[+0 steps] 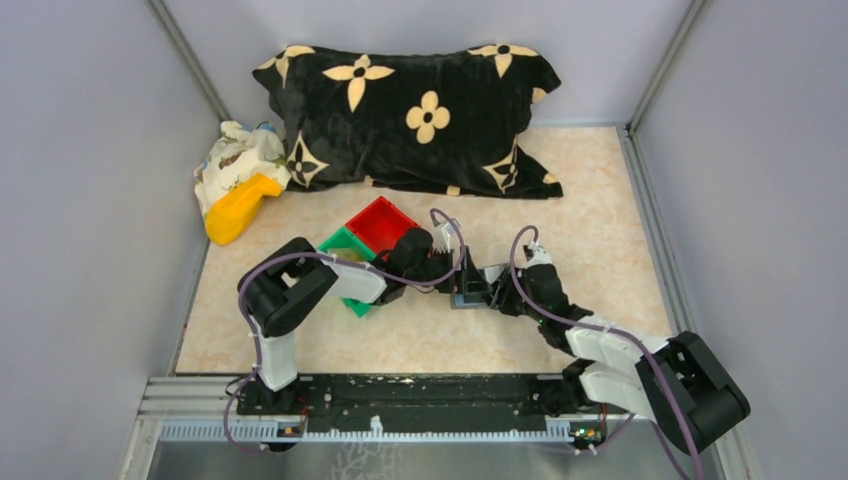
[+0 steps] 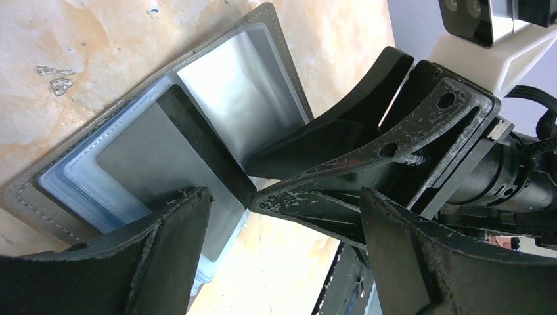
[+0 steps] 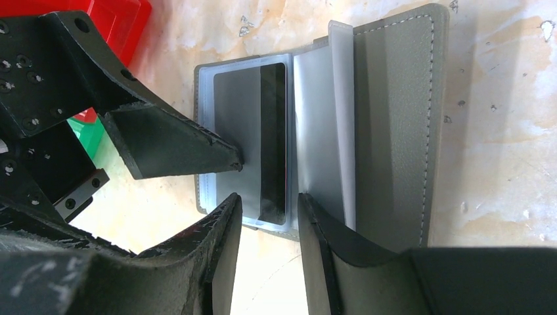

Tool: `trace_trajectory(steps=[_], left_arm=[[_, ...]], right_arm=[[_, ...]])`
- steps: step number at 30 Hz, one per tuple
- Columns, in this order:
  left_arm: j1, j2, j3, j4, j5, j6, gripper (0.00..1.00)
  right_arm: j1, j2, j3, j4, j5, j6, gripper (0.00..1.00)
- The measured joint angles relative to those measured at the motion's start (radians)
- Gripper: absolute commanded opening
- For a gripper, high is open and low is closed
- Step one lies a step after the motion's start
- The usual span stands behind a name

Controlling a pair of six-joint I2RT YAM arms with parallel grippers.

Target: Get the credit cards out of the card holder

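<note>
Card holder (image 3: 394,131) lies open on the table (image 3: 499,197), inner face up, filling the centre of the right wrist view. In the overhead view it sits mid-frame where the two arms meet.

Right gripper (image 3: 268,200): jaws a narrow gap apart, straddling the lower edge of the credit card (image 3: 249,125) in its clear sleeve (image 3: 315,131). No clamp is visible and nothing is held. It is probably lined up to pinch the card's edge and draw it toward the bottom of the frame.

Left gripper (image 2: 281,193): spread wide, grasping nothing. One fingertip presses on the sleeved card from the upper left, apparently pinning the holder against sliding. Possible risk: pressing on the card itself may resist the pull.

Red bin (image 3: 125,20) and green bin (image 3: 98,131) are at upper left, beyond the left gripper.
</note>
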Motion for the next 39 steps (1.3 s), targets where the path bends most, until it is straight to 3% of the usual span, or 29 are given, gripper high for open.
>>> trace_trajectory(steps=[10, 24, 39], left_arm=[[0.000, -0.001, -0.010, 0.011, -0.003, -0.001, 0.90], [0.000, 0.000, -0.010, 0.015, 0.007, -0.001, 0.90], [0.000, -0.003, -0.026, 0.027, 0.010, -0.001, 0.90]], right_arm=[[-0.003, 0.104, 0.000, 0.135, -0.034, 0.018, 0.36], [-0.101, 0.214, -0.079, 0.390, -0.220, 0.104, 0.34], [-0.113, 0.344, -0.095, 0.574, -0.373, 0.191, 0.34]])
